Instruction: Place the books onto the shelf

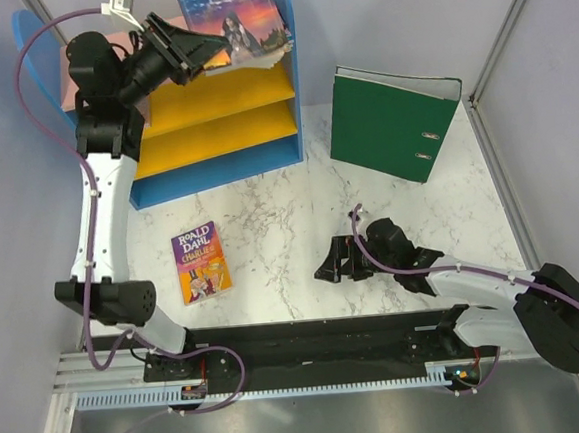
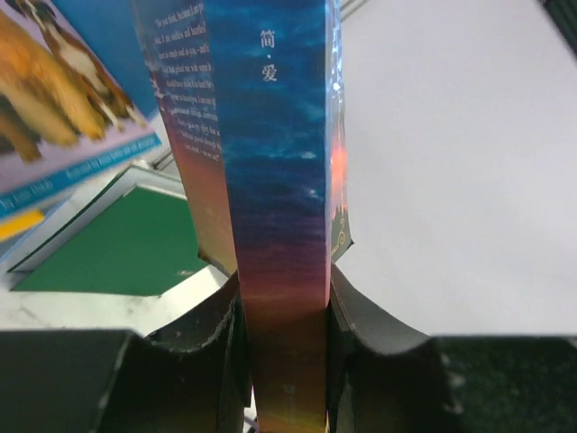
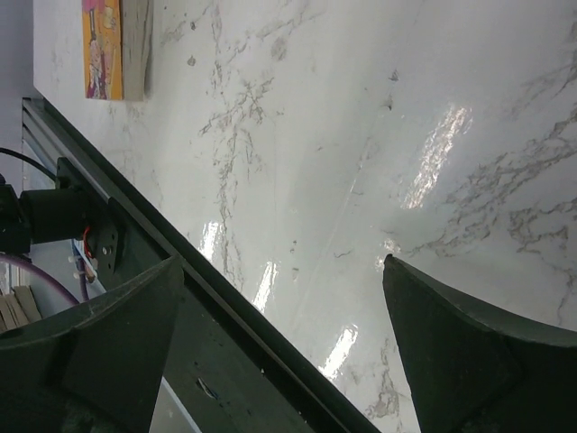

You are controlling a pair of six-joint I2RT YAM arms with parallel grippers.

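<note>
Dark blue book (image 1: 232,25): clamped by the spine edge in left claw (image 1: 204,53), raised at the top of the shelf (image 1: 290,76), above the upper yellow board (image 1: 215,97).
Book with a dog picture (image 2: 54,99): just beside the held book in the left wrist view; resting place not discernible.
Roald Dahl book (image 1: 201,262): flat on the desk (image 1: 268,203), cover up, in front of the shelf, apart from it.
Right claw (image 1: 335,261): low over the desk, fingers wide apart, holding nothing.
Green binder (image 1: 387,118): standing right of the shelf, apart.
</note>
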